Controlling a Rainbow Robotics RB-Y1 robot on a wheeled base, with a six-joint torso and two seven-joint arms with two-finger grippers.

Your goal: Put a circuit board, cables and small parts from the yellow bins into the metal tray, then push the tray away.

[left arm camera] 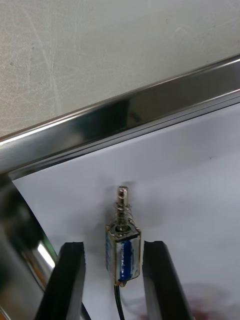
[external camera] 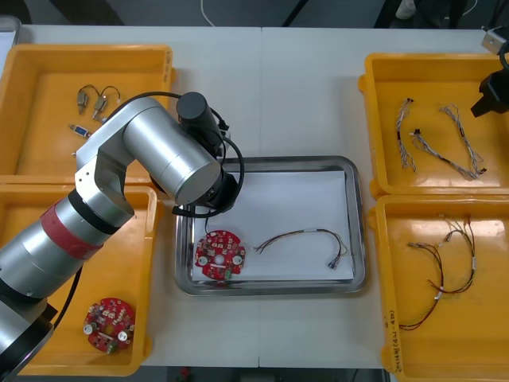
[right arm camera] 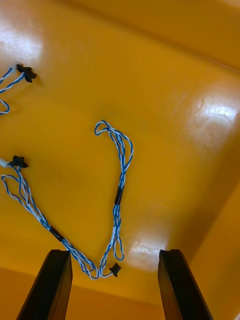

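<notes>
Left end effector, seemingly loose, astride part

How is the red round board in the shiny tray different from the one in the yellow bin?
The tray board lies on white inside the metal tray; the bin board lies in a yellow bin. The tray board has a cable beside it; the bin board has nothing beside it. Both are round, red and lying flat.
</notes>
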